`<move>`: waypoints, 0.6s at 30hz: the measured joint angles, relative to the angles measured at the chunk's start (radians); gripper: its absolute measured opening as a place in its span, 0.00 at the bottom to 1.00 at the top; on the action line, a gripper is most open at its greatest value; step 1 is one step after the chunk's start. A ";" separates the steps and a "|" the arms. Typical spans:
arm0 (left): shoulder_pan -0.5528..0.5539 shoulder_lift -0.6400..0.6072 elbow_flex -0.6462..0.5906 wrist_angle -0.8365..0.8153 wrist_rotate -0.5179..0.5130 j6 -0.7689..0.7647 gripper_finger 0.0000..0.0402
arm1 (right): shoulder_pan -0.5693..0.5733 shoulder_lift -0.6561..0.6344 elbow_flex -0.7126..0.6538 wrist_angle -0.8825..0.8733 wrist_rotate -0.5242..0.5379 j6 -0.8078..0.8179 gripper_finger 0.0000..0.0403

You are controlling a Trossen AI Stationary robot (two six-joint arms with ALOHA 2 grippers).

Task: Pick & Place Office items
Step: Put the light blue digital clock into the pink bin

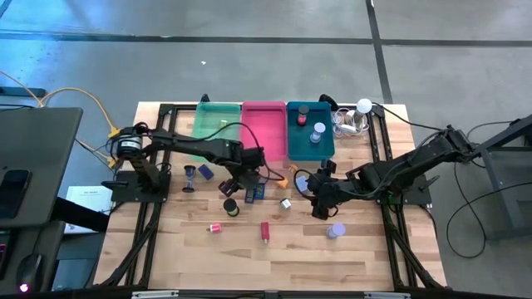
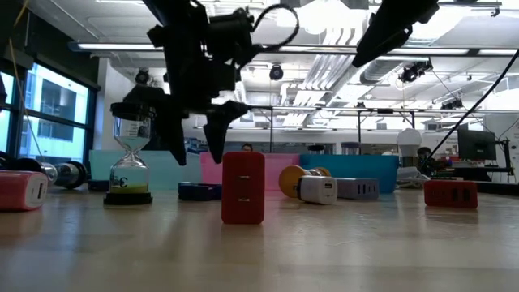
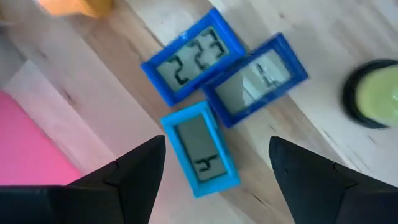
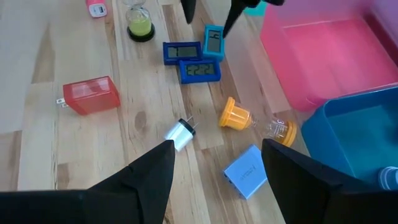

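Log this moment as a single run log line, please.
left gripper: jaws open above light blue clock | right gripper: jaws open, empty, above white plug | pink tray: empty

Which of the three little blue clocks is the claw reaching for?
The lighter blue clock, lying between the left gripper's open fingers; the two darker ones lie beyond.

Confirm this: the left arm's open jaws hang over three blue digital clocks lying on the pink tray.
Not quite. The left gripper does hang, jaws open, over the three blue digital clocks, but they lie on the bare wooden table, beside the pink tray, not on it. The left wrist view shows this, and the right wrist view agrees.
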State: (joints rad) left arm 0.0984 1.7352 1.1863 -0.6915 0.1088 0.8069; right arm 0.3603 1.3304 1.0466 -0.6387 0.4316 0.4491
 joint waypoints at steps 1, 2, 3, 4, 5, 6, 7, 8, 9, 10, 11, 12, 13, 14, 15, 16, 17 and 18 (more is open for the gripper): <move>0.001 0.009 0.000 0.007 -0.003 -0.005 0.70 | 0.000 0.000 0.000 0.002 0.000 0.000 0.57; 0.001 0.018 0.000 0.005 -0.011 -0.013 0.70 | 0.000 0.000 0.000 0.002 0.000 -0.001 0.57; 0.000 0.028 0.000 0.005 -0.021 -0.027 0.70 | 0.000 0.000 0.000 0.004 0.000 -0.003 0.57; 0.000 0.034 0.000 0.013 -0.030 -0.042 0.70 | 0.000 0.000 0.000 0.008 0.000 -0.004 0.57; 0.000 0.041 0.000 0.019 -0.033 -0.053 0.70 | 0.000 0.000 0.000 0.008 0.000 -0.004 0.57; 0.000 0.044 0.001 0.018 -0.032 -0.064 0.70 | 0.000 0.000 0.000 0.008 0.000 -0.006 0.57; 0.001 0.045 0.000 0.013 -0.032 -0.072 0.70 | 0.000 0.000 0.000 0.011 0.000 -0.007 0.57; 0.002 0.047 0.000 0.013 -0.032 -0.077 0.70 | 0.000 0.000 0.000 0.012 0.000 -0.007 0.57; 0.002 0.048 0.001 0.018 -0.032 -0.078 0.70 | 0.000 0.000 0.000 0.011 0.000 -0.007 0.57; 0.002 0.049 0.001 0.018 -0.032 -0.081 0.70 | 0.000 0.000 0.000 0.014 0.000 -0.008 0.57; 0.002 0.049 0.000 0.014 -0.032 -0.088 0.70 | 0.000 0.000 0.000 0.014 0.000 -0.008 0.57; 0.002 0.049 0.000 0.015 -0.032 -0.098 0.70 | 0.000 0.000 0.000 0.014 0.000 -0.008 0.57; 0.002 0.049 0.000 0.017 -0.032 -0.108 0.70 | 0.000 0.000 0.000 0.014 0.000 -0.008 0.57; 0.002 0.049 0.000 0.016 -0.032 -0.122 0.70 | 0.000 0.000 0.000 0.014 0.000 -0.008 0.57; 0.002 0.049 0.000 0.015 -0.032 -0.138 0.70 | 0.000 0.000 0.000 0.014 0.000 -0.008 0.57; 0.002 0.049 0.000 0.016 -0.032 -0.157 0.70 | 0.000 0.000 0.000 0.014 0.000 -0.008 0.57; 0.002 0.049 0.000 0.016 -0.032 -0.178 0.70 | 0.000 0.000 0.000 0.014 0.000 -0.008 0.57; 0.002 0.049 0.000 0.016 -0.032 -0.201 0.70 | 0.000 0.000 0.000 0.014 0.000 -0.008 0.57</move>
State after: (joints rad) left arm 0.1005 1.7844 1.1866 -0.6758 0.0772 0.6063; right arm 0.3603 1.3304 1.0466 -0.6243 0.4313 0.4416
